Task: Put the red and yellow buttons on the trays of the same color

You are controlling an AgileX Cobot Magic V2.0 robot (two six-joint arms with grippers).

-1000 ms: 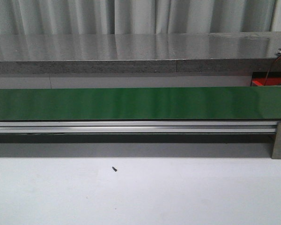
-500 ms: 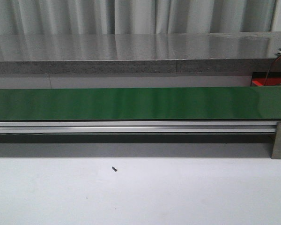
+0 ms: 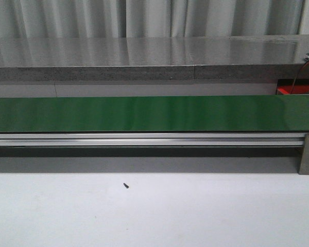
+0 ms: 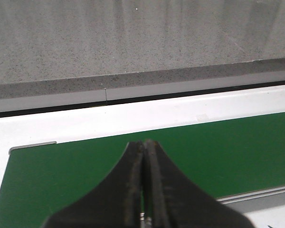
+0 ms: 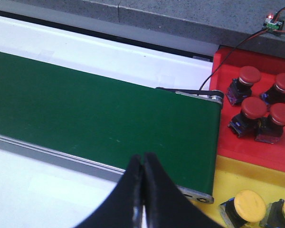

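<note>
Green belt [image 3: 144, 113] w/ silver rail [image 3: 144, 139], white table [image 3: 154, 211]. Grey speckled counter [image 3: 144, 56]. Right wrist view, right side: four red buttons [image 5: 254, 108] on red tray [image 5: 256, 152], yellow buttons [image 5: 249, 205] on yellow tray [image 5: 228, 175]. Black fingers [image 4: 128, 190].

Matt green belt [image 3: 144, 113], brushed-metal rail [image 3: 144, 139], seemingly glossy plastic red buttons [image 5: 259, 107]

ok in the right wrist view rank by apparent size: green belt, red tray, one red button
1. green belt, covers most of the view
2. red tray, only partly in frame
3. red button, smallest; the four red ones look about alike
</note>
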